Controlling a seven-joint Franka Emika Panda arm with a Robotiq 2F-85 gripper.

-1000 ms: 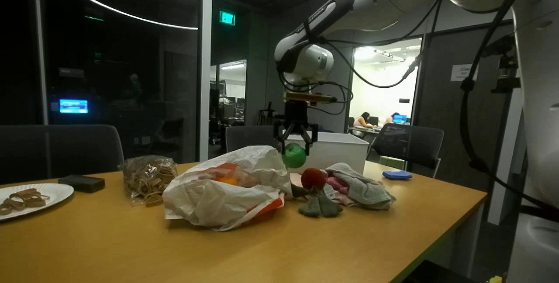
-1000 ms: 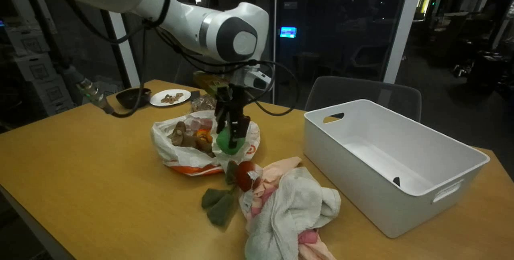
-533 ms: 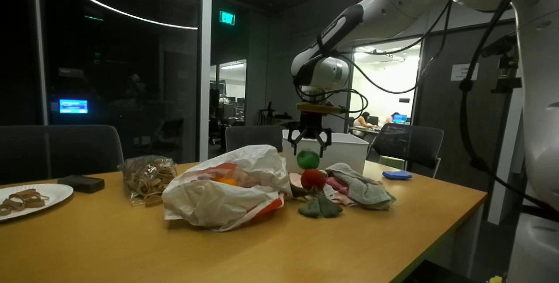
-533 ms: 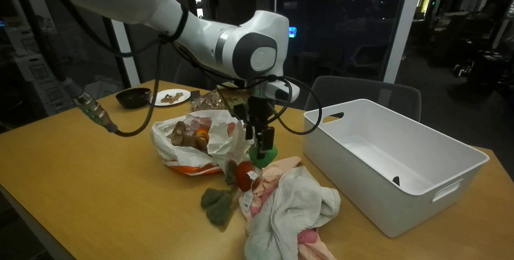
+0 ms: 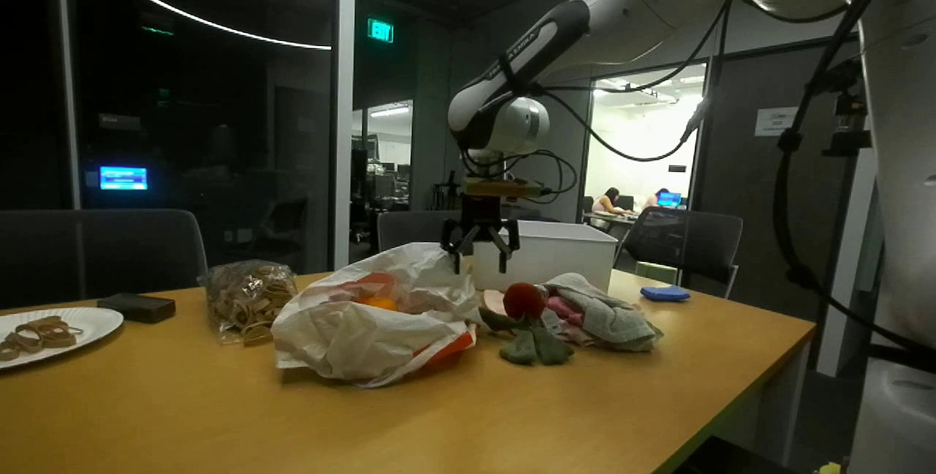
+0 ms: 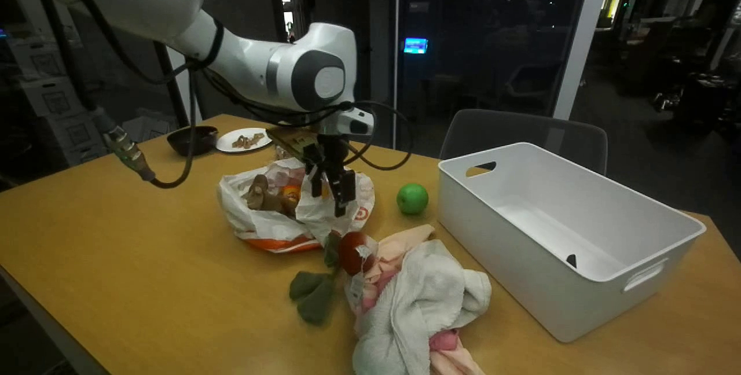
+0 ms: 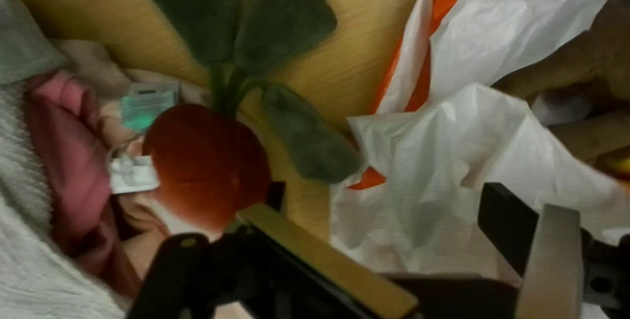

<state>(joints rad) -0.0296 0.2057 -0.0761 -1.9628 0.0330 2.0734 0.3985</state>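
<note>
Right now my gripper has nothing in it, and my jaws are wide apart. They hang over the edge of the white bag. I can't tell if a tip brushes it. In the wrist view, the bag's crinkly side fills most of the gap between my fingers. The bag's mouth is up and to the right in that view, with a brown toy inside.

The red toy is on my other side, down low. Its round part sits just beside the finger on the left of the wrist view. It is longest from the round part to its green leaves, and that line runs across the way my fingers open. Two leaves point away from me. One leaf goes sideways to the bag's edge.

I have just one arm, so both are nearest to me. The green apple is farther off, on the table between the bag and the white bin. A pink cloth and a grey towel lie past the red toy.
</note>
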